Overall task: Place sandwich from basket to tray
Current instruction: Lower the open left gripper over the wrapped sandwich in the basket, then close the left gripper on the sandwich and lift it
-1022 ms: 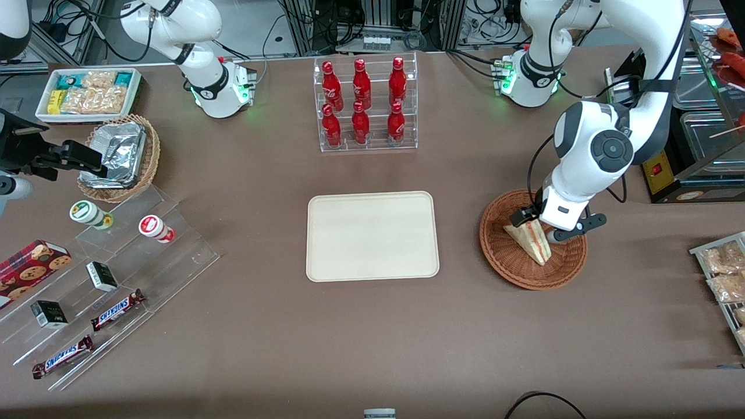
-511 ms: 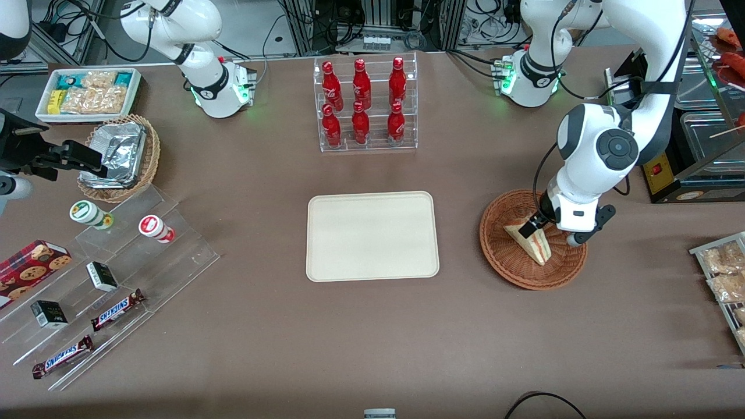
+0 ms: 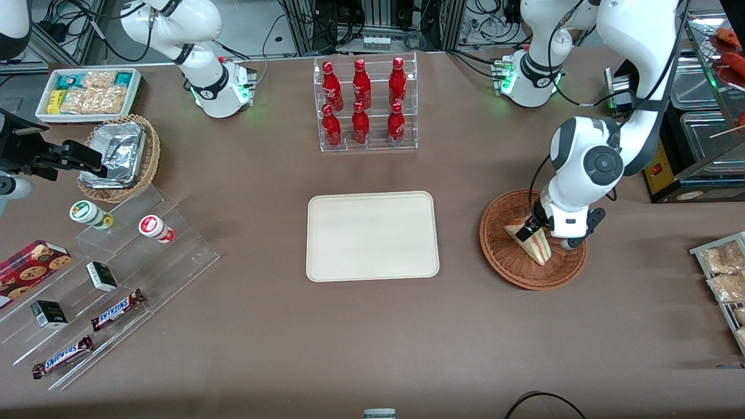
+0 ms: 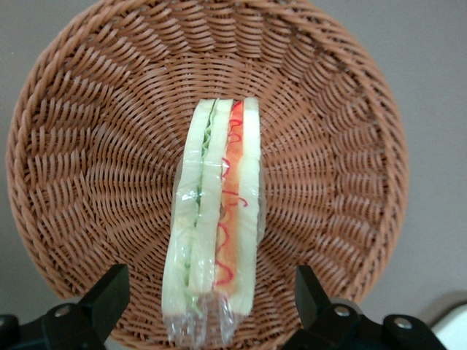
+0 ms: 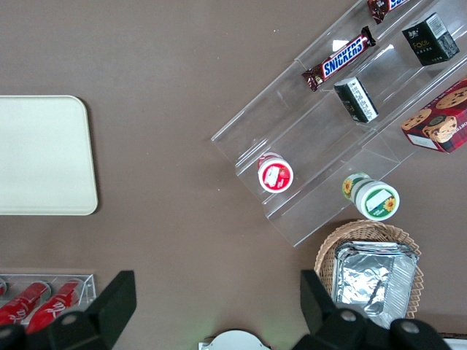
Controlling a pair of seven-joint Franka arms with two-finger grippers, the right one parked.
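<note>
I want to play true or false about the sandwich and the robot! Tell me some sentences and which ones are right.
1. The sandwich lies in the basket. True.
2. The tray has a sandwich on it. False: nothing lies on it.
3. The gripper is open, with one finger on each side of the sandwich. True.
4. The gripper has lifted the sandwich above the tray. False: the sandwich rests in the basket, and the gripper is over the basket.
5. The bottles are red. True.
</note>
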